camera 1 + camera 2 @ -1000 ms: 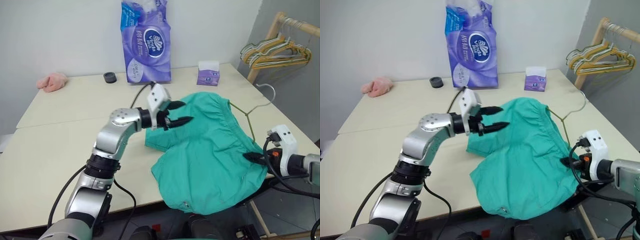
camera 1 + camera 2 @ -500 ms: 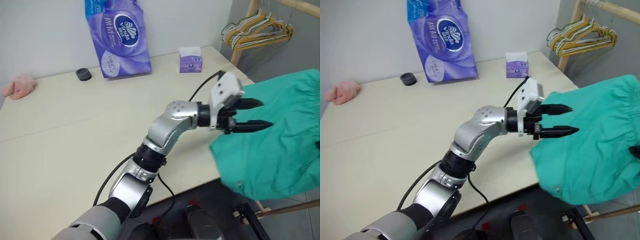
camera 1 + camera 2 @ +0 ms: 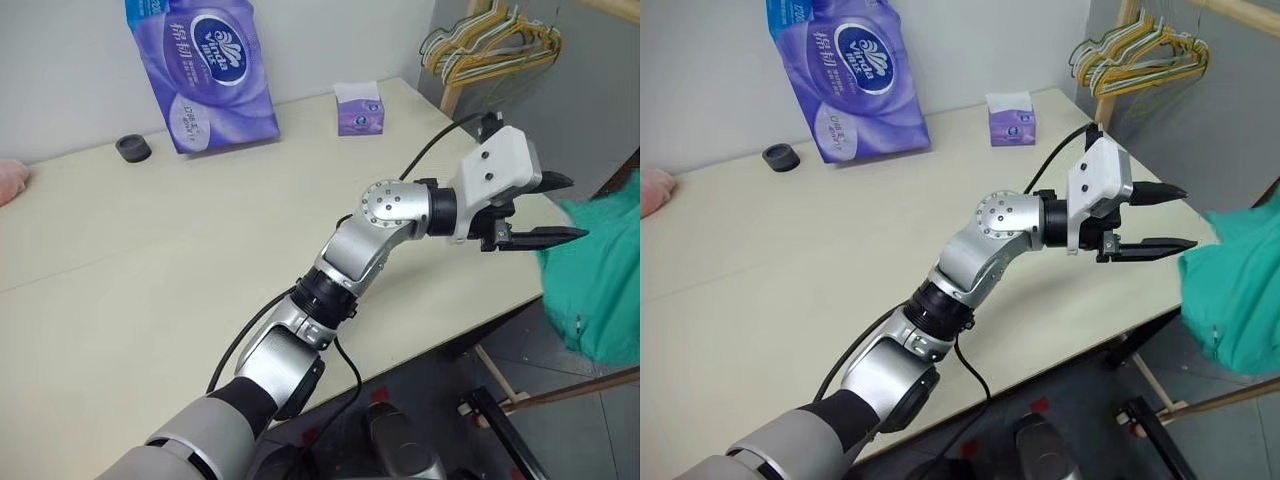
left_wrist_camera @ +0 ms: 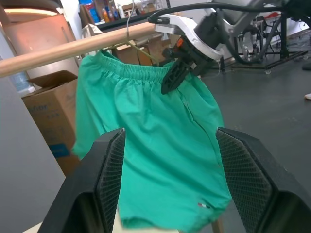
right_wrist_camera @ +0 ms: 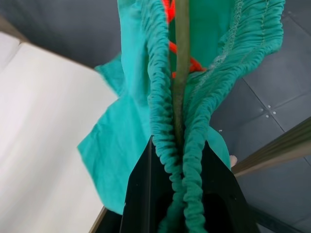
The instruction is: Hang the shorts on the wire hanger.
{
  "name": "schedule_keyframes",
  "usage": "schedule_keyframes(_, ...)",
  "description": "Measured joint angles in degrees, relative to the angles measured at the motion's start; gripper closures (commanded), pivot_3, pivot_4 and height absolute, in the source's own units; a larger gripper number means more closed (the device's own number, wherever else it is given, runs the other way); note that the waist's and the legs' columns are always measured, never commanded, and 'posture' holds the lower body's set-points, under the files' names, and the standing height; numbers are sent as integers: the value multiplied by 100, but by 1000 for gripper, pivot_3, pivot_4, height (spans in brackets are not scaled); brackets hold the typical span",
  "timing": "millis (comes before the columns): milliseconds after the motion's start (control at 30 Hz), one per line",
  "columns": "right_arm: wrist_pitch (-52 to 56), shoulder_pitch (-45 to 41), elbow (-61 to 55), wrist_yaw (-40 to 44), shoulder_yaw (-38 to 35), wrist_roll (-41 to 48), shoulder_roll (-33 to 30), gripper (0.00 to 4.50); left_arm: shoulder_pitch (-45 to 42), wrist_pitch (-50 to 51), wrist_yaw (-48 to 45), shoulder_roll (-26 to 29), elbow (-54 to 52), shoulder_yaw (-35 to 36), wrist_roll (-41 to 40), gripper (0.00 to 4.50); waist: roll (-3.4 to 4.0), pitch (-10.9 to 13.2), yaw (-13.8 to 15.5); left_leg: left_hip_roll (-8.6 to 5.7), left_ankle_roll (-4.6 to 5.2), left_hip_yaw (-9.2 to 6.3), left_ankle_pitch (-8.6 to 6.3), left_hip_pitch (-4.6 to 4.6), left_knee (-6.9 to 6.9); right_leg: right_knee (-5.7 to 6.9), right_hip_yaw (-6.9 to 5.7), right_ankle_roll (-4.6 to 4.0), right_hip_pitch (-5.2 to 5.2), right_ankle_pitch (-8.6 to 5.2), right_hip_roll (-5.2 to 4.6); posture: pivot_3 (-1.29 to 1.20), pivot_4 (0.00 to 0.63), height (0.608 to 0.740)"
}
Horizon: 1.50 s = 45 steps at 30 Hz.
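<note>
My right gripper (image 5: 177,194) is pinching the gathered waistband of the shorts (image 4: 155,145), the wire hanger (image 5: 181,63) running up between its fingers. My left gripper (image 3: 545,208) is standing spread and empty; beyond its fingertips the shorts are hanging off the table (image 3: 150,260) edge, below a wooden rail (image 4: 63,51).

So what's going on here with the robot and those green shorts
The right gripper is shut on the waistband of the teal shorts, together with the wire hanger that runs through it, and holds them up off the side of the table, close to a wooden rail. The left gripper has its jaws open and empty, pointing toward the shorts without touching them. The shorts look already threaded on the hanger; whether its hook is on the rail I can't tell.
</note>
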Motion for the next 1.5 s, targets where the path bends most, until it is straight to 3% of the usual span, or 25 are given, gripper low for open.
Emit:
schedule_keyframes(167, 11, -772, 1152, 1232, 1032, -1201, -587, 4491, -332, -425, -56, -71, 438, 36, 23, 1378, 67, 56, 26, -1, 16, -1, -9, -29, 0, -43, -1, 20, -7, 11, -5, -400, 222, 740)
schedule_keyframes(367, 178, -1490, 2150, 3018, 2187, -2830, -795, 4491, -650, -856, -554, -115, 1011, 174, -218, 1378, 97, 102, 139, -8, 30, 4, -23, -37, 1, -50, 9, 33, -14, 5, -16, -363, 228, 740)
schedule_keyframes(533, 582, -2057, 2285, 3962, 2490, -3687, -824, 4492, -932, -1007, -1223, -143, 1420, 166, -347, 1378, 113, 133, 178, -15, 31, 4, -25, -37, 2, -48, 13, 39, -15, 5, -23, -371, 233, 740)
schedule_keyframes(900, 894, -2600, 2300, 4910, 2616, -5200, -801, 4492, -1408, -1339, -1734, -200, 2239, 184, -359, 1378, 124, 150, 157, -20, 33, 5, -28, -38, 2, -44, 18, 44, -21, 3, -33, -401, 234, 740)
schedule_keyframes(1333, 1352, -2669, 1550, 5341, 1850, -6258, -639, 166, -1571, -1597, -1666, -221, 2617, 256, -386, 1378, 152, 175, 129, -30, 34, 27, -28, -46, 2, -28, 49, 58, -45, 4, -38, -417, 223, 740)
schedule_keyframes(1500, 1976, -2749, 530, 5101, 1011, -6721, -440, 31, -1575, -1642, -1608, -222, 2649, 268, -383, 1378, 140, 182, 126, -41, 38, 87, -31, -51, 8, 40, 113, 85, -100, -8, -43, -418, 222, 740)
